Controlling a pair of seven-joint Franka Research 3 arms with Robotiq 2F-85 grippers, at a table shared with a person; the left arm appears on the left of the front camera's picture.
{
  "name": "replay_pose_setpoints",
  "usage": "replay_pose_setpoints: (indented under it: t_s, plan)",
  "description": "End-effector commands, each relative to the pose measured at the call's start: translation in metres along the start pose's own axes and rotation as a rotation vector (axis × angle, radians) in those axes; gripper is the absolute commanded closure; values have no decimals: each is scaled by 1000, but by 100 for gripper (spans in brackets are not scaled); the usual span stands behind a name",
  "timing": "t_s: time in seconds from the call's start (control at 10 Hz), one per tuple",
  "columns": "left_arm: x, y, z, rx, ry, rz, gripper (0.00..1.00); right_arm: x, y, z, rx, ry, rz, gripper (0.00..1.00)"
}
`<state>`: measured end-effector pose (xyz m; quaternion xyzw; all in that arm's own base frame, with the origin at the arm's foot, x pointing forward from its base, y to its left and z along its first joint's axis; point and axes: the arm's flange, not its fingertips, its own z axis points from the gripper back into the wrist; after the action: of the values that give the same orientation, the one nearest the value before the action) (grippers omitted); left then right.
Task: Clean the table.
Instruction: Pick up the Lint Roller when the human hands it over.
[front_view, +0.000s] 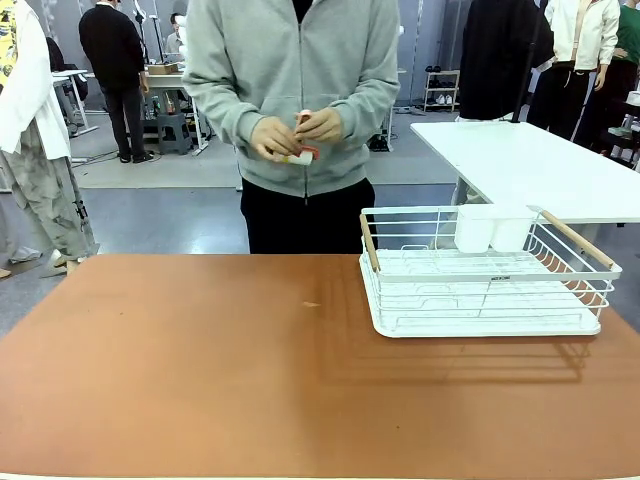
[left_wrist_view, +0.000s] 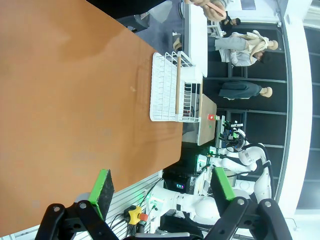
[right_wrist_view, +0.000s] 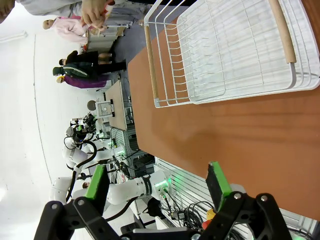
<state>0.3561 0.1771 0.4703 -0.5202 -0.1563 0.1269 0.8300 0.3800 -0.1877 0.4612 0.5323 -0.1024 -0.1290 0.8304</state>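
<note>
Left gripper (left_wrist_view: 164, 186) and right gripper (right_wrist_view: 156, 182) both hang with jaws spread wide and empty, probably ready to receive something. The table (front_view: 200, 370) lies beneath them, with the dish rack (front_view: 485, 270) at two o'clock. At twelve o'clock a person's hands (front_view: 272, 136) hold a small white-and-red item (front_view: 300, 157).

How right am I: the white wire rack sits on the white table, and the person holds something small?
Wrong table: the front view shows the rack on the brown table, not the white table. The person does hold something small.
</note>
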Motion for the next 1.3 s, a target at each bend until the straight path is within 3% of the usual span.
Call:
replay_pose_setpoints:
  t_s: [0.0, 1.2]
  plan:
    - [-1, 0, 2, -6, -3, -1, 0, -2, 3, 2, 3, 4, 11, 0]
    - [-1, 0, 2, -6, -3, -1, 0, -2, 3, 2, 3, 4, 11, 0]
